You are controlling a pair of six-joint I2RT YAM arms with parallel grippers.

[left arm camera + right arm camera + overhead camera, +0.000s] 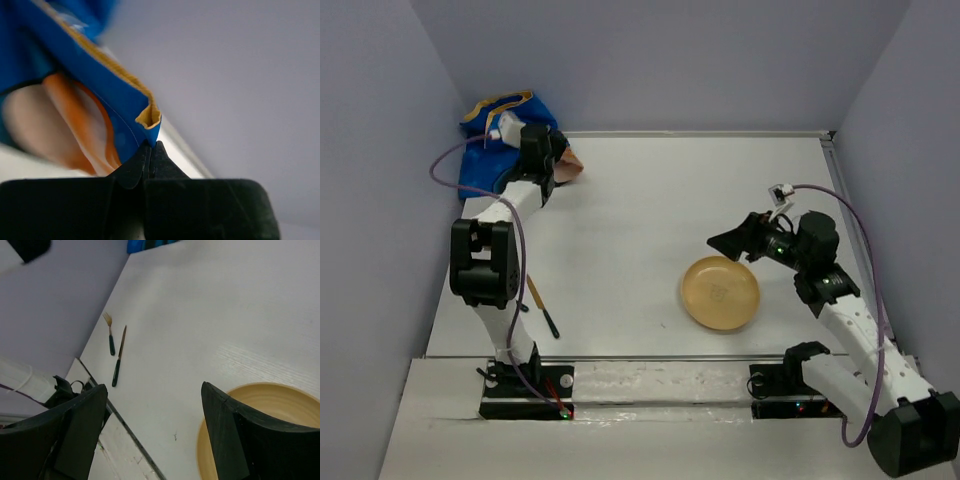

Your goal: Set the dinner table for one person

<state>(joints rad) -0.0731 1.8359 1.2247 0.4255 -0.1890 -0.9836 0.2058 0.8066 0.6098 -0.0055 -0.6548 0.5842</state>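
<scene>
Nearest to the arm bases, a fork (pixel 109 335) and a knife (pixel 118 360) lie side by side on the dinner table (pixel 620 230). They are well to the left of the yellow plate (pixel 720 292) and close to the near edge. The plate sits on the right half of the table, a little beyond the right arm's base. The right gripper (pixel 152 390) hangs just beyond the plate's far rim with its jaws wide apart and nothing between them.

Far from the plate, in the far left corner, the blue cloth mat (pixel 100 85) lies bunched against the wall. The left gripper (pixel 150 150) is fully closed on the mat's yellow-trimmed hem, and the fold stands up just above the fingertips. Something orange and beige is printed on the cloth, but I cannot tell what it is.

I judge the step in hand is to bring the mat out and lay it flat as the place setting. The pinch holds only a thin edge, so the pull should be slow and low, toward the bare table left of the plate. The cloth should not sweep over the fork and knife. The free right gripper could take another corner to spread the mat.
</scene>
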